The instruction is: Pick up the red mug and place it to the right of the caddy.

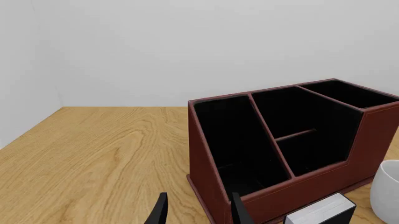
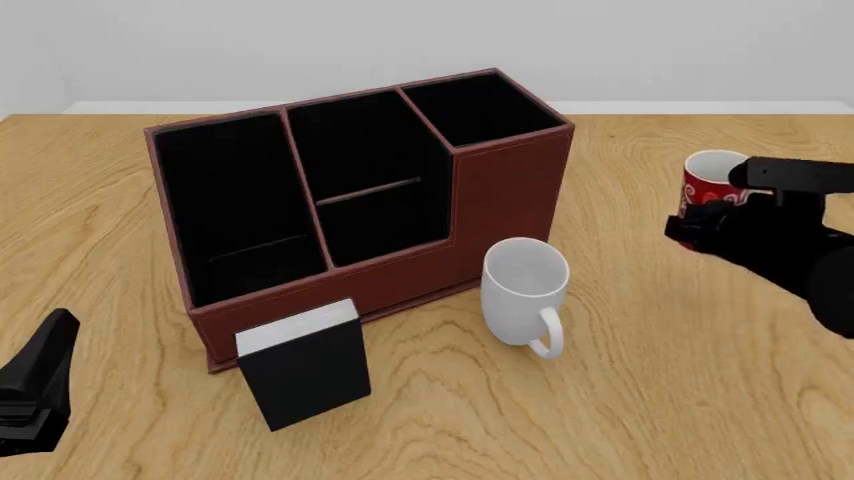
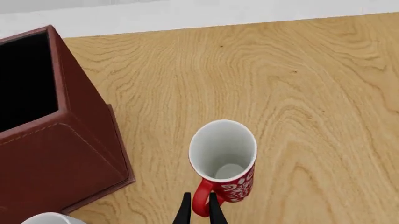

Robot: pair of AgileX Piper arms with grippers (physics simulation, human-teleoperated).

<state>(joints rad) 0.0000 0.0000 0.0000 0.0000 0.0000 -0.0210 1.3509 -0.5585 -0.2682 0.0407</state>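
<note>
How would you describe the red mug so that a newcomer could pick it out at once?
Start at the big brown caddy in the middle of the table. Look to its right, past its taller end: the red mug is there, its handle between the right gripper fingers. Unlike the plain white mug, it has white swirls.

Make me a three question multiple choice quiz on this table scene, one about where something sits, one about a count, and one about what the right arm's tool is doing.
1. Where is the red mug relative to the caddy?
A. inside it
B. to its right, above the table
C. to its left

2. How many compartments does the caddy have?
A. two
B. three
C. five

3. What is the right tool doing?
A. closed on the red mug's handle
B. holding the white mug
C. open above the black box

Answers: 1 B, the front view shows the mug past the caddy's tall end. 2 B, three black-lined bays show from above. 3 A, the right wrist view shows its fingers pinching the red handle.
</note>
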